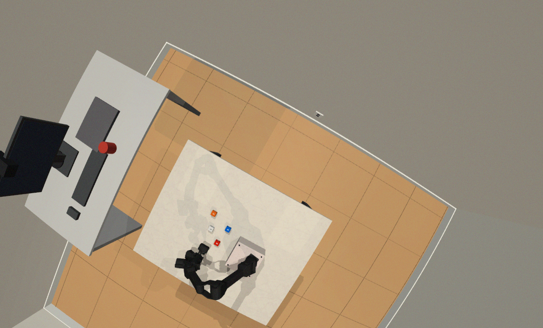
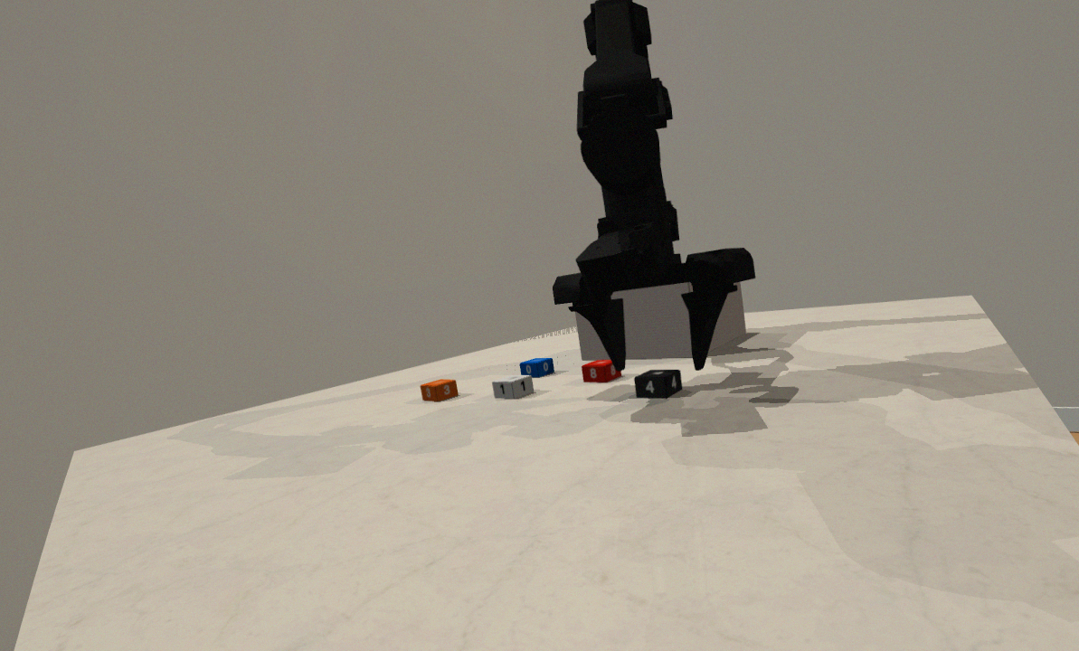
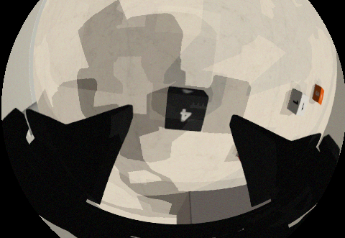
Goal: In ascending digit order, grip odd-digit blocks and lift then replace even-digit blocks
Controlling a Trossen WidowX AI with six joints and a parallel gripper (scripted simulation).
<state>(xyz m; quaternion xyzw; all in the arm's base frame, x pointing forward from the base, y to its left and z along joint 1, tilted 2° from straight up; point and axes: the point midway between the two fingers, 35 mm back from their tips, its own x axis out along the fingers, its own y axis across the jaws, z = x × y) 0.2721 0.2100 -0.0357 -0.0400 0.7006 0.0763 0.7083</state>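
Note:
My gripper (image 2: 660, 365) (image 3: 184, 116) is wide open and empty, its fingertips just above and to either side of the black block showing 4 (image 2: 657, 384) (image 3: 186, 113). The black block sits on the table, hidden under the arm in the top view. The red block showing 8 (image 1: 216, 243) (image 2: 600, 372) is close by, mostly hidden behind a finger in the wrist view. The grey-white block showing 1 (image 1: 210, 229) (image 2: 513, 387) (image 3: 297, 102), the orange block showing 3 (image 1: 213, 213) (image 2: 439, 390) (image 3: 318, 94) and the blue block showing 0 (image 1: 228, 229) (image 2: 536, 367) rest on the table.
The arm's box-shaped base (image 1: 238, 254) (image 2: 652, 319) (image 3: 219, 203) stands on the pale table (image 1: 281, 228) (image 2: 486, 518) behind the blocks. A separate desk (image 1: 132, 105) with a monitor (image 1: 30, 156) and a red cylinder (image 1: 107, 147) is off to the left in the top view.

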